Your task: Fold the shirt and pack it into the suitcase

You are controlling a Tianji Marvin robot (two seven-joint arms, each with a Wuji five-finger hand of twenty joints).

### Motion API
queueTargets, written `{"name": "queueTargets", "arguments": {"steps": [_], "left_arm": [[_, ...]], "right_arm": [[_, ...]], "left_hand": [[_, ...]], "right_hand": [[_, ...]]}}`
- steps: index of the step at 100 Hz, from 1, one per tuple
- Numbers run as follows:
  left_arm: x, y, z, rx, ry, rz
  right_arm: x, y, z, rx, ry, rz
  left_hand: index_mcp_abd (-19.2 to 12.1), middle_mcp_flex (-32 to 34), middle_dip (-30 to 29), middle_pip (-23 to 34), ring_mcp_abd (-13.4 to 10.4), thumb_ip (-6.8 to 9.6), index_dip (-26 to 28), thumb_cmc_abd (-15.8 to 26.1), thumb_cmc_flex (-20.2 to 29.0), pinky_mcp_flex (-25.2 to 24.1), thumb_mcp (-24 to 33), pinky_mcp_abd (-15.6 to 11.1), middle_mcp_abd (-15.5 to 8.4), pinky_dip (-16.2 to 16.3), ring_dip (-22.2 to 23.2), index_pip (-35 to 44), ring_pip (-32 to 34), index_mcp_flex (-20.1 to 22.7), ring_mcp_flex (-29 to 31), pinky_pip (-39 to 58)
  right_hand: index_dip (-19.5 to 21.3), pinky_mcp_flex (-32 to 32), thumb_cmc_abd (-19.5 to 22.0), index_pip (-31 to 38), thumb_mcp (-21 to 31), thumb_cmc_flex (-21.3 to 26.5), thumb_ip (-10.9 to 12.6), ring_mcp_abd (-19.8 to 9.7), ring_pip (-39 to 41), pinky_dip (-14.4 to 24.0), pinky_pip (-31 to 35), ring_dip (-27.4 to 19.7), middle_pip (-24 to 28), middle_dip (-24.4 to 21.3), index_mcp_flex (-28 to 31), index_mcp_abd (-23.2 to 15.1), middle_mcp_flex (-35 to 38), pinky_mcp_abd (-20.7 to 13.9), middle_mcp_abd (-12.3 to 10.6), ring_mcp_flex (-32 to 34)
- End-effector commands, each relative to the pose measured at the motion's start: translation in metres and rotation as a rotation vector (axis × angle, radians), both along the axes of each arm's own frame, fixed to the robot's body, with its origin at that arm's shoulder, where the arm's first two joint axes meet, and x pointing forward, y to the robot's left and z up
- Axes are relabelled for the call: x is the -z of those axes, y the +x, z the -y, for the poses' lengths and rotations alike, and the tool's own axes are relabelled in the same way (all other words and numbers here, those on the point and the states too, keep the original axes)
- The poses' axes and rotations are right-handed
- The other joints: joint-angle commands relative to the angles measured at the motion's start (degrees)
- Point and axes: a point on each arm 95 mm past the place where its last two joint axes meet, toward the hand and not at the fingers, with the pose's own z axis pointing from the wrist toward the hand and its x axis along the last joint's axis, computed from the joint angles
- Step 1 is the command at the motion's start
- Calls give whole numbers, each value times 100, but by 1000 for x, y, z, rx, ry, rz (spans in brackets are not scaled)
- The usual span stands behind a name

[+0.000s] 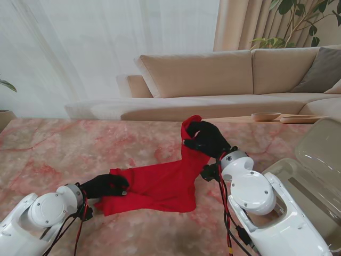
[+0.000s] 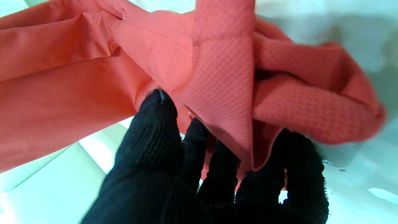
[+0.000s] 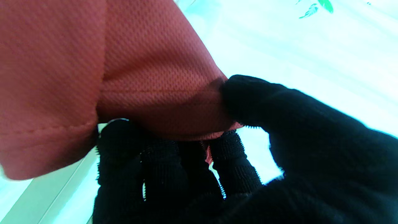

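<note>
On the pink marbled table lies 1 red shirt, partly bunched, its near portion flat on the tabletop and its far right corner lifted clear of the surface. No brand, label or writing can be read on the shirt or anywhere else in the 3 views.

2 black-gloved hands are on the cloth. At the shirt's left end, the left hand sits low at the table; its wrist view shows the fingers curled under a gathered fold of mesh fabric, part open. At the raised corner, the right hand pinches the hem between thumb and fingers, as its wrist view shows.

To the right of the right arm stands 1 pale suitcase, lid open and tilted back; the shirt is outside it, on the table.

Beyond the table are 1 beige sofa and 1 shallow bowl.
</note>
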Motion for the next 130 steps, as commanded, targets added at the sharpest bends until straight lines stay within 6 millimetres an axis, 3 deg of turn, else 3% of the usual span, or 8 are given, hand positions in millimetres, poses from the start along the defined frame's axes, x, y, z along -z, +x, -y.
{"name": "queueTargets", "arguments": {"steps": [1,73,130], "left_arm": [[31,-17,4,3,3,-96],[34,-14,14,-42,-69,-79],[4,-15,-7,-162,-103,57]], "right_arm": [[4,1,-9,-38,11,-24],[23,24,-66,-173,93,-126],[38,29,-80,-211,102,-184]], "left_hand": [[-39,-167,-88,-143,-139,107,-49,222,316,-90,-216,-3,34,-29,-67,-103,-1133,77,-206,16],[-32,-183,-92,-140,-127,112,-49,253,330,-113,-215,-18,46,-35,-72,-109,-1125,86,-233,11],[-22,-154,-218,-274,-94,109,-70,288,283,-128,-228,3,81,-60,-189,-136,-1259,134,-259,-26]], "right_hand": [[2,62,-7,334,329,11,525,18,86,-56,294,78,-36,68,241,-264,53,-119,-8,230],[-23,1,11,291,272,38,482,43,65,-53,301,83,-84,78,227,-263,30,-109,-10,182],[-18,-92,19,280,251,46,472,77,16,-40,274,79,-105,60,211,-267,8,-89,-7,115]]}}
